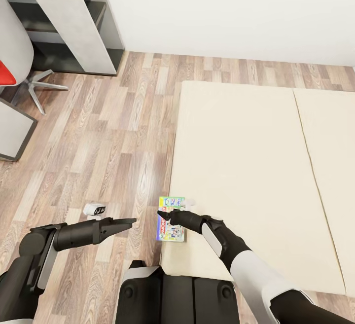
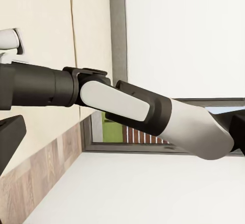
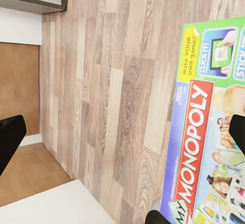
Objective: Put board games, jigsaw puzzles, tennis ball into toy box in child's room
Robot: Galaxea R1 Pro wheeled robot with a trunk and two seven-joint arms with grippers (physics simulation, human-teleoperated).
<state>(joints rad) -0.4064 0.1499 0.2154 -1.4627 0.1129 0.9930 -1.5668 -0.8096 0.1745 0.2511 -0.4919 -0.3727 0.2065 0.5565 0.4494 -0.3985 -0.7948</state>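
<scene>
From the head view we look down on a cream bed (image 1: 256,176) set against a wood-plank floor (image 1: 113,131), with a white wall behind. One board game (image 1: 171,219), a colourful Monopoly box, lies flat at the bed's near left corner, right along the mattress edge beside the floor. Our right gripper (image 1: 165,214) reaches in from the lower right and sits over that box, its dark tip above the box's left part; in the right wrist view the box (image 3: 209,147) shows large, with its red Monopoly banner and green top, the floor planks (image 3: 102,91) next to it, and a dark fingertip at each side edge of the picture, so the fingers stand apart with nothing clamped between them. Whether they touch the box we cannot tell. Our left gripper (image 1: 129,222) is held out over the floor, just left of the bed corner, pointing toward the right one; we cannot tell from these views whether its fingers are apart or together. In the left wrist view we see the right arm (image 2: 127,106) crossing in front of the wall. A small white camera is mounted on the left arm's wrist. At the far left stand a grey shelf unit (image 1: 74,23) and a chair (image 1: 19,53) with a star base.
</scene>
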